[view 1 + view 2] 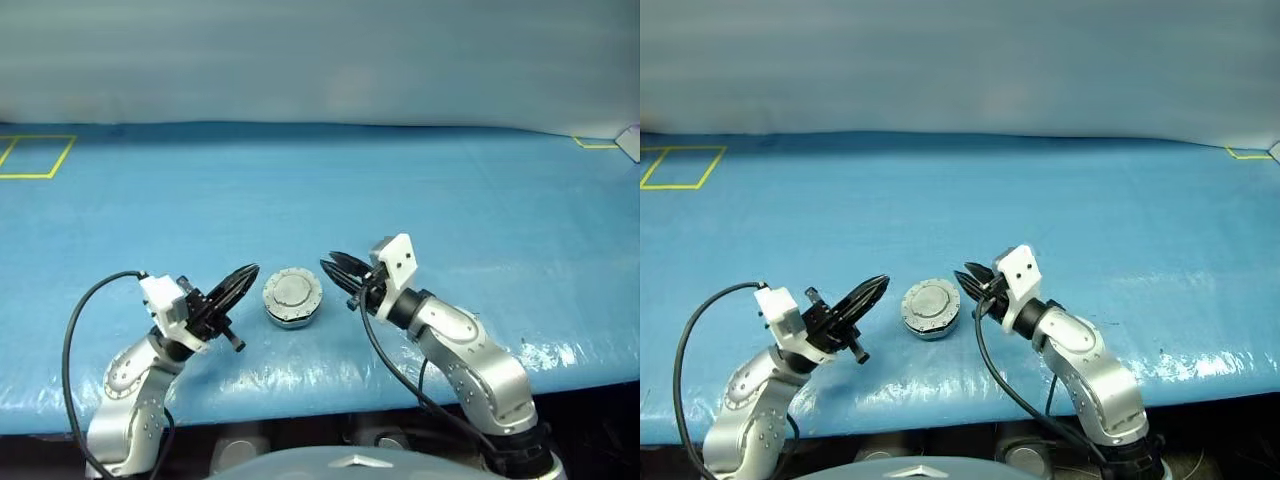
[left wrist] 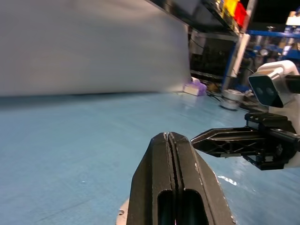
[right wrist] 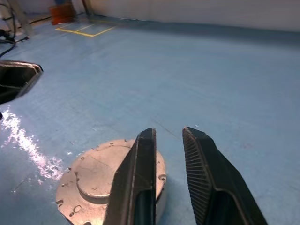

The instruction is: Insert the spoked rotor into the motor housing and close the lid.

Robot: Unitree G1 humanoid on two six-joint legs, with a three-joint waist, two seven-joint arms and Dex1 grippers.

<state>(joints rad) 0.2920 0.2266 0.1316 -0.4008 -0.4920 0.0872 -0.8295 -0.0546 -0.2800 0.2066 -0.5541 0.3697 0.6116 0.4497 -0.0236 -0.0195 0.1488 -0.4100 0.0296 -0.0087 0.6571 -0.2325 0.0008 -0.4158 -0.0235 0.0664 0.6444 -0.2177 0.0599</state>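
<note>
The motor housing (image 1: 292, 298) is sitting on the blue table cover (image 1: 450, 210) near its front edge, and everything here is being placed against it. Its lid (image 3: 101, 174), a grey disc with a raised centre circle and small holes round the rim, is lying flat on top, closing it. In the right wrist view the housing is resting just below and beyond that arm's fingertips.

The left gripper (image 1: 247, 272) is hovering just to the left of the housing, apart from it, with its two black fingers pressed together and nothing between them. The right gripper (image 1: 337, 265) is hovering just to the right of the housing, also apart from it; its fingers are standing a little way apart and are holding nothing. The two grippers are pointing toward each other across the housing.

Farther back, well beyond the housing to the left, a yellow-taped rectangle (image 1: 35, 157) is marking the cover, and a grey wall (image 1: 320, 60) is rising behind the table.
</note>
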